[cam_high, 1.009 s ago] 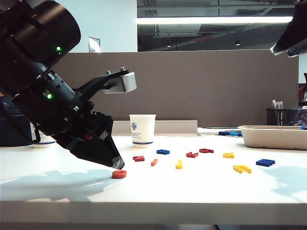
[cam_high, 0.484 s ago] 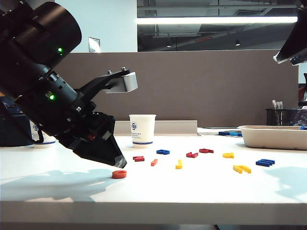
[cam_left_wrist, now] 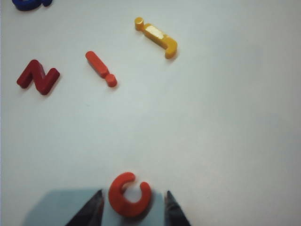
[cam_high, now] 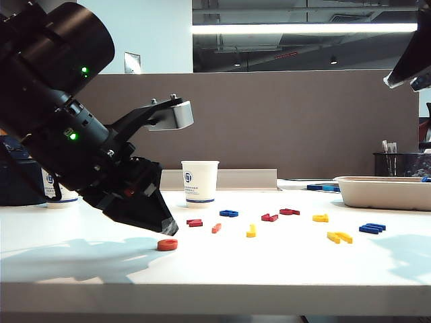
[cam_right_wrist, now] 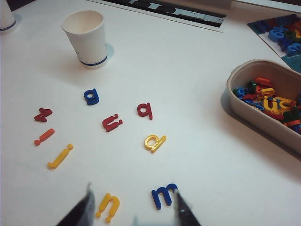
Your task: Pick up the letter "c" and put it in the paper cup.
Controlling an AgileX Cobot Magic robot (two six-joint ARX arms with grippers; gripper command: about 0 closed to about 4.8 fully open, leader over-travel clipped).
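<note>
The orange-red letter "c" (cam_high: 168,245) lies flat near the table's front left. In the left wrist view the letter "c" (cam_left_wrist: 129,195) sits between the two dark fingertips of my left gripper (cam_left_wrist: 133,201), with a gap on each side. My left gripper (cam_high: 168,227) is open, slanted down, its tip just above the letter. The white paper cup (cam_high: 200,183) stands upright behind it, and the right wrist view shows the paper cup (cam_right_wrist: 86,37) empty. My right gripper (cam_right_wrist: 132,197) hangs open high over a yellow n (cam_right_wrist: 109,206) and a blue m (cam_right_wrist: 162,194), holding nothing.
Loose red, blue and yellow letters (cam_high: 250,231) lie scattered across the middle of the table. A beige tray (cam_right_wrist: 244,101) full of letters stands at the right. A second cup (cam_right_wrist: 5,18) is at the far left, behind my left arm. A brown partition (cam_high: 303,121) closes the back.
My left gripper has barely moved above the letter "c", which has not moved. The right arm at the top right has shifted a little to the right.
</note>
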